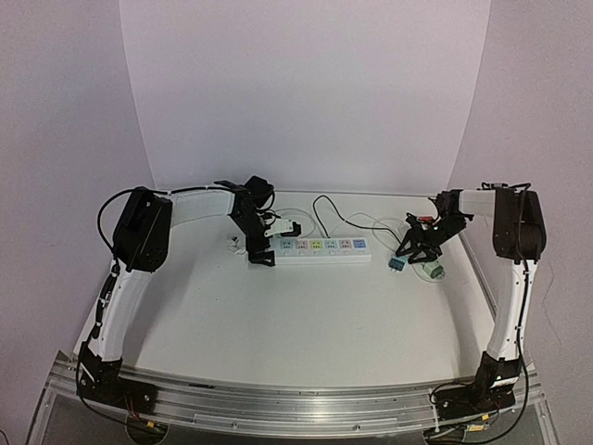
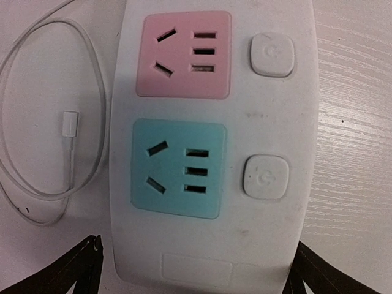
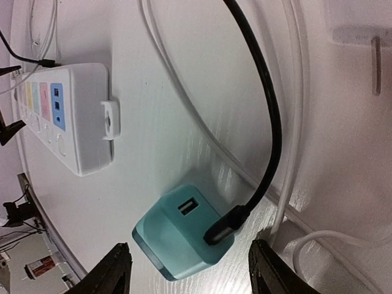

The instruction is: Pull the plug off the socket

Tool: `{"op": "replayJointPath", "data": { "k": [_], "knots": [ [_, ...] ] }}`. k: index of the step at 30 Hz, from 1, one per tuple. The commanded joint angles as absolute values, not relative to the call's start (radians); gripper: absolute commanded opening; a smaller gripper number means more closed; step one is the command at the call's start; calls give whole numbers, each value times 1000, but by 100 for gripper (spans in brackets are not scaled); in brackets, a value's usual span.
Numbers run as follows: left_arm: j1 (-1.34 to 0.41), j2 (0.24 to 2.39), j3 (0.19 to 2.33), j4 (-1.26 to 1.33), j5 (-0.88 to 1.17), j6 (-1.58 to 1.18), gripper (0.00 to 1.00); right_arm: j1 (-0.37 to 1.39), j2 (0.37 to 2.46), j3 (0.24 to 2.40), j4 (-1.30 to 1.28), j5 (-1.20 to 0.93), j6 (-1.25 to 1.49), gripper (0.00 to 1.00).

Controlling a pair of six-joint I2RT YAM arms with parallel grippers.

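The socket (image 1: 320, 248) is a long white power strip with coloured outlets, lying across the middle of the table. In the left wrist view its pink (image 2: 184, 55) and teal (image 2: 179, 166) outlets are empty. My left gripper (image 1: 260, 252) is open and straddles the strip's left end (image 2: 199, 269), one finger (image 2: 79, 269) on each side. The plug (image 3: 184, 233) is a teal USB charger block with a black cable (image 3: 269, 122) in it. It lies on the table, apart from the strip, also seen from above (image 1: 396, 264). My right gripper (image 3: 193, 272) is open, with its fingers on either side of the plug.
A thin white cable with a small connector (image 2: 70, 122) loops on the table beside the strip's left end. White cords (image 3: 294, 92) run past the plug. A pale charger (image 1: 431, 272) lies just right of the plug. The table's right edge (image 1: 477, 269) is close.
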State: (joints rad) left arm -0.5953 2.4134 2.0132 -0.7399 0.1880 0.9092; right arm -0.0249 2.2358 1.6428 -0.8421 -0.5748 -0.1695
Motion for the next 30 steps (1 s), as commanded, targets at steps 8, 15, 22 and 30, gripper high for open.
{"op": "replayJointPath", "data": {
  "k": [8,15,22,30],
  "knots": [
    [-590,2414,2041,-725,177,927,99,77,2201,1759,-833,-262,-219,64],
    [-587,2417,2044,-709,142,943,99,120,2104,1750,-842,-25,73,64],
    [-587,2419,2045,-715,173,934,99,228,2066,1652,-841,116,310,72],
    [-588,2412,2030,-711,186,926,99,249,2120,1634,-836,150,409,71]
  ]
}}
